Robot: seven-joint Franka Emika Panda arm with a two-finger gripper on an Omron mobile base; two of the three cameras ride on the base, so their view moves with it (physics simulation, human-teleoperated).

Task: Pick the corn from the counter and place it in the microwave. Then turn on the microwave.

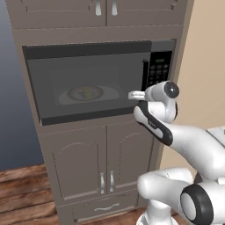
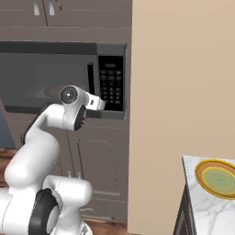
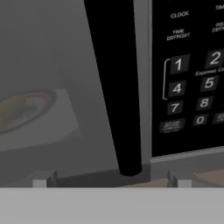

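Behind the microwave's dark glass door, the corn looks dim yellow.

Glossy white arm, dark joints

Corn a dim yellow smudge behind the microwave door glass, shape not readable. Keypad cut off at top and right edges (labels partly lost). Counter and dish clipped at right edge. Finger tips barely rise above the bottom.
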